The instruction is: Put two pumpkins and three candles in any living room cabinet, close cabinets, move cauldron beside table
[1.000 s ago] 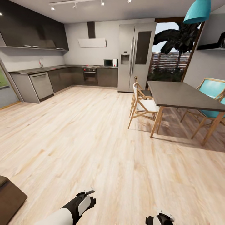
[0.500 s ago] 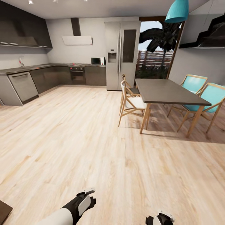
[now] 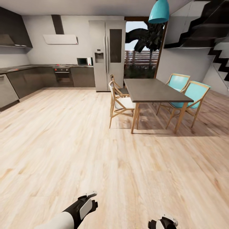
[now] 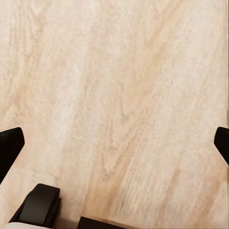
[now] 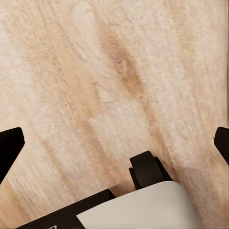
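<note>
The view has swung right, sliding the dining table (image 3: 156, 90) toward centre and revealing stairs (image 3: 219, 60); both grippers hang apart, empty, searching for the living room.

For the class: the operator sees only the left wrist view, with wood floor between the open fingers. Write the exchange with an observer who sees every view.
Operator: My left gripper shows me only floor. What is ahead?
Observer: In the head view, a dark dining table with wooden legs stands ahead to the right.
Operator: Is my right gripper carrying anything?
Observer: No. In the right wrist view it is open and empty, over bare boards.
Operator: What is past the table?
Observer: A silver fridge against the far wall.
</note>
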Tool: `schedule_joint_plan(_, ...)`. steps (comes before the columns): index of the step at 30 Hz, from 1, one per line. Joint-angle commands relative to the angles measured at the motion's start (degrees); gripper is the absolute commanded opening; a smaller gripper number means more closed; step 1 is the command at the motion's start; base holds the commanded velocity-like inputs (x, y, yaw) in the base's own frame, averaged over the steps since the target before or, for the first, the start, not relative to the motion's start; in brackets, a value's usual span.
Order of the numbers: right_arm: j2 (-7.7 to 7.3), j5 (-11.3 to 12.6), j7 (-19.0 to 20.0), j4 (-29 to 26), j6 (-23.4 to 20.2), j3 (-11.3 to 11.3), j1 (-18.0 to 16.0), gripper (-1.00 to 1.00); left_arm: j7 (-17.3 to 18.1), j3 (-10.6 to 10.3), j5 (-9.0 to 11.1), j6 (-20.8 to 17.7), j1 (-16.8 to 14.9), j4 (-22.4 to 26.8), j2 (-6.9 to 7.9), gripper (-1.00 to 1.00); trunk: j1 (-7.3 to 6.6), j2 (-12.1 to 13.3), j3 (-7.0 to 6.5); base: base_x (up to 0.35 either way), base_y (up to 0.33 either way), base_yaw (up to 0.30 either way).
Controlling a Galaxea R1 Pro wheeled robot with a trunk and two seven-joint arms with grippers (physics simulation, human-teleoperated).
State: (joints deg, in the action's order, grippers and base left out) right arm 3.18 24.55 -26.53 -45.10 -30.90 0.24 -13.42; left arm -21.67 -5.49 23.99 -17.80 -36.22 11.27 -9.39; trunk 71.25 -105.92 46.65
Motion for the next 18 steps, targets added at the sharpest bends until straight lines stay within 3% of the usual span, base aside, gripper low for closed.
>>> schedule_joint_plan(1,0.00,0.49,-0.44,-0.07,-0.15,0.02,-0.03,1.00,-0.33,-0.48,0.52,-0.31,0.01,0.15,0.05,1.00,-0.01,-0.02,0.08,0.000,0.000,-0.269)
schedule_joint_plan(18,-0.01,0.49,-0.44,-0.07,-0.21,-0.65,-0.03,1.00,0.12,-0.64,0.18,2.73,1.14,0.15,-0.17,1.00,-0.45,0.78,0.02,0.000,0.000,-0.271)
